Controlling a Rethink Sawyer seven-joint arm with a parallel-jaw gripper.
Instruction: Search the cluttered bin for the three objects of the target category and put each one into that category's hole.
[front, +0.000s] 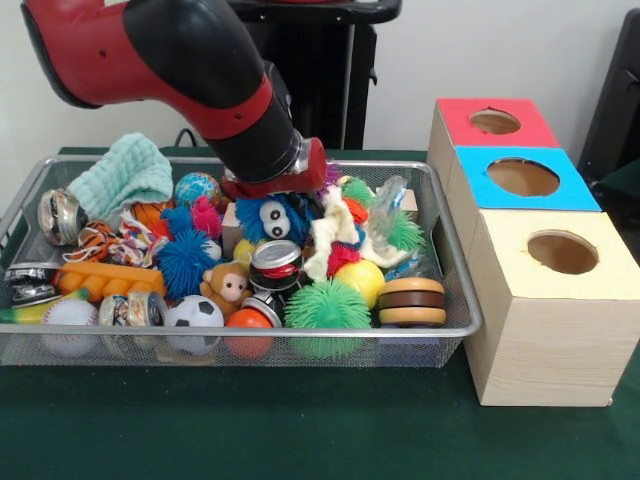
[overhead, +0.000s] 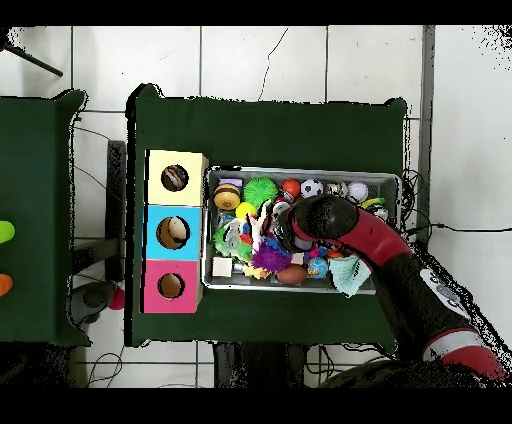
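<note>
The wire mesh bin (front: 240, 338) is full of toys. My gripper (front: 265, 193) reaches down into its middle, just above a blue googly-eyed plush (front: 272, 217); the wrist and the clutter hide its tip. A white knotted rope toy (front: 328, 238) lies just right of the gripper. An orange, black and white rope toy (front: 98, 240) and a multicolour one (front: 137, 241) lie at the bin's left. The yellow-surround hole (front: 562, 252) tops the nearest wood-grain box, right of the bin. In the overhead view the arm's end (overhead: 303, 224) covers the bin's (overhead: 300, 171) middle, and the yellow hole (overhead: 174, 178) is to the left.
Blue-surround (front: 523, 177) and red-surround (front: 494, 122) holes sit behind the yellow one. The bin also holds spiky pom balls (front: 327, 306), a mint knitted cloth (front: 122, 175), a soccer ball (front: 193, 314), a baseball (front: 68, 318), tins (front: 276, 262) and a monkey plush (front: 228, 286).
</note>
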